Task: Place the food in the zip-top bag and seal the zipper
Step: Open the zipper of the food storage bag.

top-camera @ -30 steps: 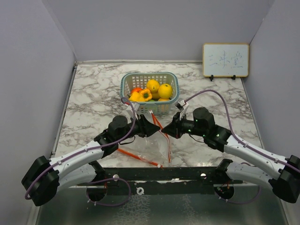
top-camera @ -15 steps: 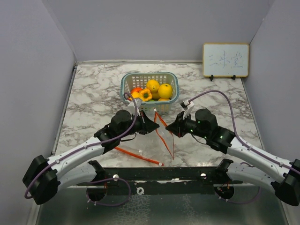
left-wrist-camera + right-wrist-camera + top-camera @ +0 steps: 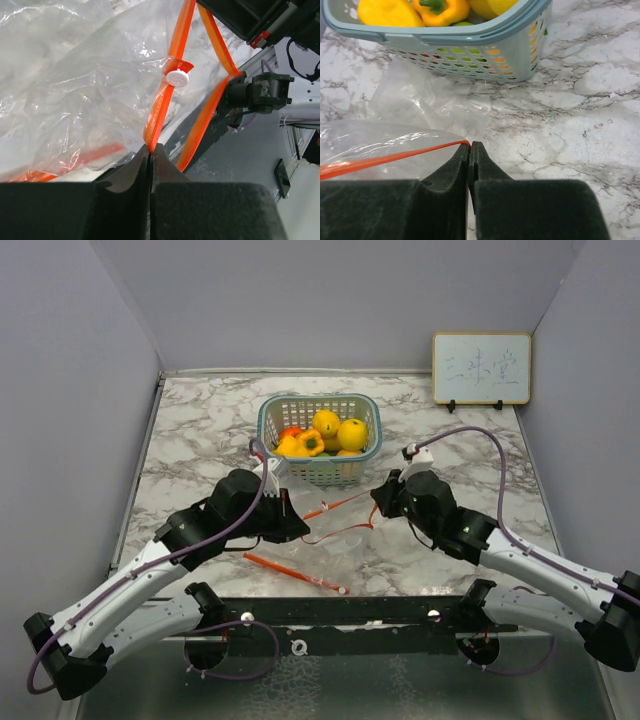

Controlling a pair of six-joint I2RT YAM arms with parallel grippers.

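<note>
- Close to the near edge of the table (image 3: 200,420), a loose orange-red strip (image 3: 295,573) lies flat on the marble; I cannot tell if it belongs to the bag.
- The left gripper (image 3: 292,527) is pressed fully closed on the zipper (image 3: 340,504). In its wrist view the fingertips (image 3: 142,157) pinch the orange strip just below a white slider (image 3: 177,78).
- The zip-top bag (image 3: 335,545) hangs crinkled between the 2 grippers, over the near middle of the table. Its mouth is pulled apart, with the 2 zipper strips separated.
- The right gripper (image 3: 381,502) is also closed tight and pinches the other end of the zipper, as its wrist view (image 3: 470,147) shows.
- Just beyond the bag stands the teal basket (image 3: 325,472), in the middle of the table.
- The food is all inside the basket: at least 3 yellow round fruits (image 3: 352,433), a yellow-orange bell pepper (image 3: 310,443), a red piece (image 3: 290,432) and some green.
- A whiteboard (image 3: 481,368) leans against the wall at the far right corner.
</note>
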